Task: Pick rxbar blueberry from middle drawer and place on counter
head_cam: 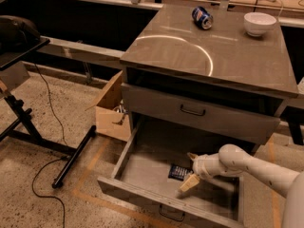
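The rxbar blueberry [178, 172], a small flat dark blue bar, lies on the floor of the open middle drawer [142, 194]. My gripper [190, 171] reaches into the drawer from the right on a white arm. Its two pale fingers are spread, one [188, 184] low in front and one [192, 156] behind. It sits just right of the bar, touching or nearly touching its right end. The counter [209, 56] is the glossy grey-brown top of the cabinet above.
A blue soda can [202, 17] lies on its side and a white bowl [259, 23] stands at the back of the counter. A closed taller drawer [199, 113] overhangs the open one. A cardboard box [113, 109] sits on the floor left. A black stand [28, 122] is further left.
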Action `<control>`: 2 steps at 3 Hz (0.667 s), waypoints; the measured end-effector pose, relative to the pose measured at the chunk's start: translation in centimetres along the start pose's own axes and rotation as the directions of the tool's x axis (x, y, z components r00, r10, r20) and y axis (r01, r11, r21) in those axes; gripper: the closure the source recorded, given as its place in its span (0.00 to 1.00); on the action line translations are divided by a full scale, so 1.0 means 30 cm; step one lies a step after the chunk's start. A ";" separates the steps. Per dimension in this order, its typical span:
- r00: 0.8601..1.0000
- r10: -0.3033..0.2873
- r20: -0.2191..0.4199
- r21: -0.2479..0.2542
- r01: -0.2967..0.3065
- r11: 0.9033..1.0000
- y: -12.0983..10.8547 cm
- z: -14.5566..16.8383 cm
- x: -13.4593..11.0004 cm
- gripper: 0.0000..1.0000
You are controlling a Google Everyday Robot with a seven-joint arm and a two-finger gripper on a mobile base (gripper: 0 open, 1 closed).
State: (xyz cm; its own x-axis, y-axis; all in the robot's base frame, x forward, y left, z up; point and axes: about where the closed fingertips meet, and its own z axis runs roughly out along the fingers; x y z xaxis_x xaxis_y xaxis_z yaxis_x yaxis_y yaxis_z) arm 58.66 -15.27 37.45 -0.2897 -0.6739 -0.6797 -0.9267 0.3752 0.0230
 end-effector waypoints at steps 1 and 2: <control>1.000 0.011 -0.016 0.014 -0.010 1.000 -0.020 0.055 0.004 0.02; 1.000 0.015 -0.018 0.024 -0.014 1.000 -0.031 0.066 0.006 0.24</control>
State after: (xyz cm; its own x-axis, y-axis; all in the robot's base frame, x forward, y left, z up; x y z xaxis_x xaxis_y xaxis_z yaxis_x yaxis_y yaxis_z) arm 59.94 -14.49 35.87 -0.3076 -0.6796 -0.6660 -0.9165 0.3998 0.0153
